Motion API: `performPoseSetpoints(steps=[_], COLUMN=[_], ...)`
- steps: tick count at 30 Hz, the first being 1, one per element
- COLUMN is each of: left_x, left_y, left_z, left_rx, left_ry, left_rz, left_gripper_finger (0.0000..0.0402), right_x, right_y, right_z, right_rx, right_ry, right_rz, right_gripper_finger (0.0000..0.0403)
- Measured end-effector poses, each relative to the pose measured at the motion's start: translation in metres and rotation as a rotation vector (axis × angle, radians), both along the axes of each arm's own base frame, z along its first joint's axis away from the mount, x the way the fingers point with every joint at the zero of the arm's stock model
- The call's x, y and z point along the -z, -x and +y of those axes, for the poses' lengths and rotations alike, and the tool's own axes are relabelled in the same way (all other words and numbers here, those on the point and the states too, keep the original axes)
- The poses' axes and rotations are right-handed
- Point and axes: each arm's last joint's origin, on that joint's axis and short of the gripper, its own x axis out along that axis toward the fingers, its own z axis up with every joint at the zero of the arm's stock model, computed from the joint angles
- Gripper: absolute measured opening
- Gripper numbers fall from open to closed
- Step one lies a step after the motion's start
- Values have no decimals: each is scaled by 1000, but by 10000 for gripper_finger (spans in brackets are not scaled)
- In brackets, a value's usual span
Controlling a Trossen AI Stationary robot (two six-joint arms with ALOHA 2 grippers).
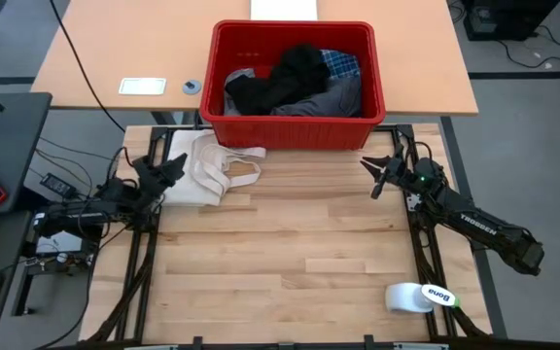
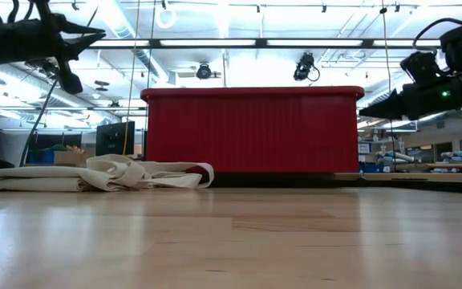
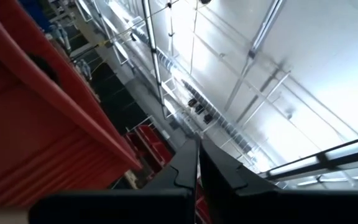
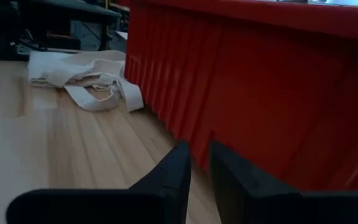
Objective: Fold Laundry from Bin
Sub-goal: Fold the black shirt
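Laundry (image 1: 295, 86) all heaped in red bin (image 1: 229, 124) at table's far edge, nothing out or folded; left gripper (image 1: 171, 168) shut and empty over cream tote (image 1: 197, 175); right gripper (image 1: 375, 169) narrow, empty, near bin's corner.

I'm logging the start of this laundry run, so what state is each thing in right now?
bin: upright at the table's far edge, filled.
laundry: heaped unfolded inside the bin.
cream cloth bag: lying flat, folded, by the bin's left corner.
left gripper: shut, empty, raised over the bag.
right gripper: slightly open, empty, raised near the bin's right corner.
white roll: lying on its side.
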Motion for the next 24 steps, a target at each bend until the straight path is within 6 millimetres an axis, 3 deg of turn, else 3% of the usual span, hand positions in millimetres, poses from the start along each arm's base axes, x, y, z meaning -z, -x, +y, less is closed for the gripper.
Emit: performPoseSetpoints(steps=[6,14,18,24], left_x=[1,-6,-31,-82], left_y=[0,6,11,4], left_z=[1,3,3,6], left_rx=[-40,-79,-149,-289], left_ry=[-14,161,90,31], left_rz=[27,-147,-126,-30], left_gripper_finger=[25,25,25,25], right_x=[-11,-53,-73,-121], right_y=[-1,11,16,11], right_z=[1,3,6,5], right_rx=[-42,-24,-61,-124], right_ry=[-99,-381,-427,-462], right_rz=[-191,-952,-1129,-1090], right_gripper_finger=[68,68,68,68])
